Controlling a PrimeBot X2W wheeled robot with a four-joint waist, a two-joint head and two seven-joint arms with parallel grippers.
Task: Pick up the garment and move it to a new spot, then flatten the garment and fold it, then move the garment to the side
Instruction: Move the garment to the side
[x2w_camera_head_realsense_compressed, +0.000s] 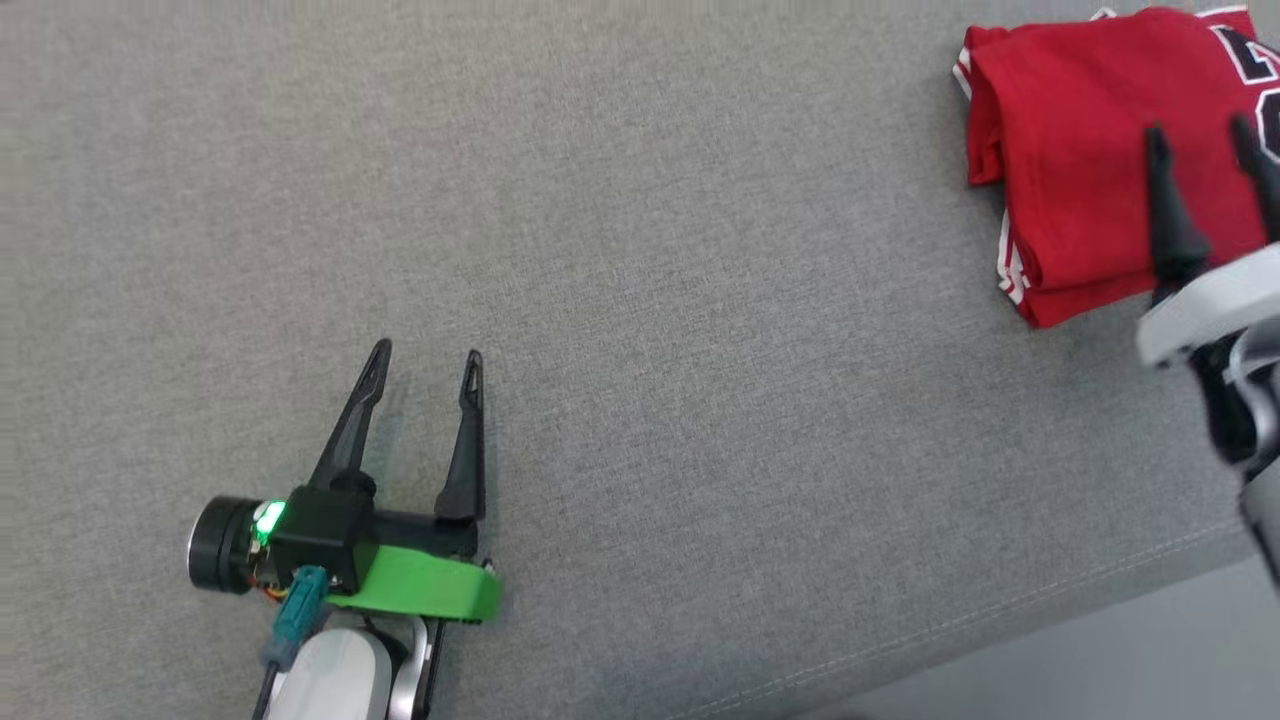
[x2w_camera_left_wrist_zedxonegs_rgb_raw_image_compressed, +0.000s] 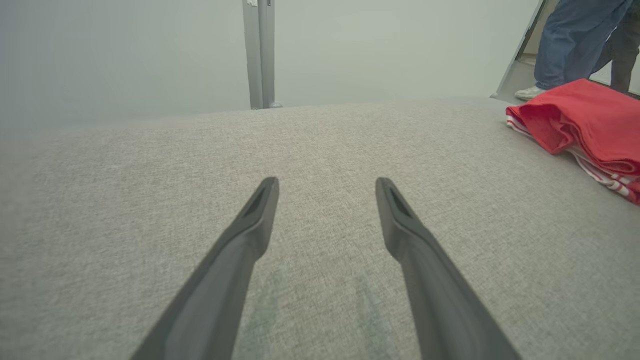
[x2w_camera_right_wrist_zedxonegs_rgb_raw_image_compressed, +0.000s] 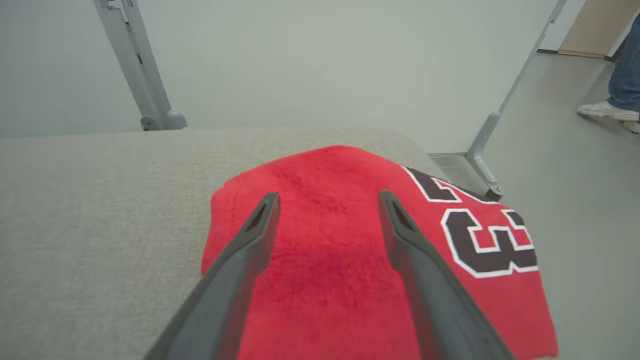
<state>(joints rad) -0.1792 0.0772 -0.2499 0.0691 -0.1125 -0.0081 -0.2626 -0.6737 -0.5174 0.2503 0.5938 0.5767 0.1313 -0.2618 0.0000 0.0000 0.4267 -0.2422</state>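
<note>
closest to the robot, the left claw (x2w_camera_head_realsense_compressed: 427, 350) hovers low over the bare grey cloth of the table (x2w_camera_head_realsense_compressed: 700, 300), its two dark fingers spread wide and holding nothing. the garment lies well apart from it, off to its right and farther out. the right claw (x2w_camera_right_wrist_zedxonegs_rgb_raw_image_compressed: 328, 196) is also spread wide and empty, and its fingers reach out over the near part of the red garment (x2w_camera_head_realsense_compressed: 1080, 120); whether the tips touch the cloth i cannot tell. the garment is folded into a thick, compact stack at the table's far right corner, near the edge. its striped hems face left, toward the middle of the table, and dark white-edged numerals (x2w_camera_right_wrist_zedxonegs_rgb_raw_image_compressed: 490, 240) show on top. the long axis runs roughly left to right, across the line of the right claw's fingers, and the fabric sits directly under and ahead of that claw. judging by this, the fold and the shift to the side look done, and the right arm is the one placed for any last nudge. a clean exit probably calls for lifting before drawing back, so the top layer isn't dragged. beyond the table stands a grey metal post (x2w_camera_left_wrist_zedxonegs_rgb_raw_image_compressed: 260, 50), and farther off a person's legs (x2w_camera_left_wrist_zedxonegs_rgb_raw_image_compressed: 570, 45).
</note>
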